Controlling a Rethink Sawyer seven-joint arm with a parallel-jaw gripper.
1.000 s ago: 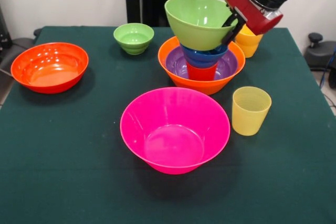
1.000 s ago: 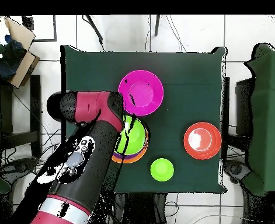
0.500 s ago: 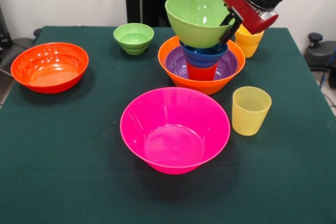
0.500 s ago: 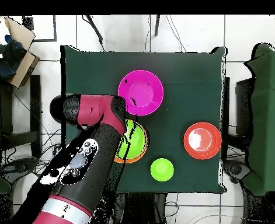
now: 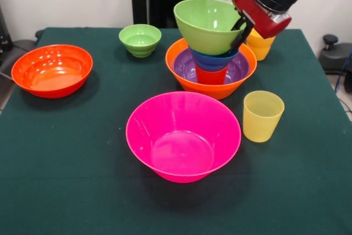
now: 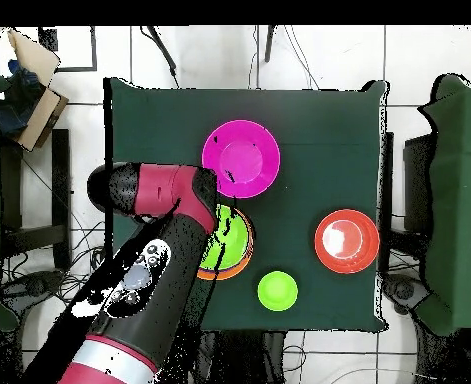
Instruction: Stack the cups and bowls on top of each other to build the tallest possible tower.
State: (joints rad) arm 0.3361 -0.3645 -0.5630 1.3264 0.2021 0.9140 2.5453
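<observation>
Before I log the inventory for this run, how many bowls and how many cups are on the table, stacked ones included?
Bowls: 7: pink, orange, purple, red-orange, medium green, small green, blue.
Cups: 3: red-orange, pale yellow, yellow.
Total: 10.

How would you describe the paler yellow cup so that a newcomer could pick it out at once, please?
Start at the large pink bowl nearest the camera. Just to its right a pale yellow cup stands upright and alone on the green cloth; the deeper yellow cup sits farther back, partly behind the gripper.
</observation>
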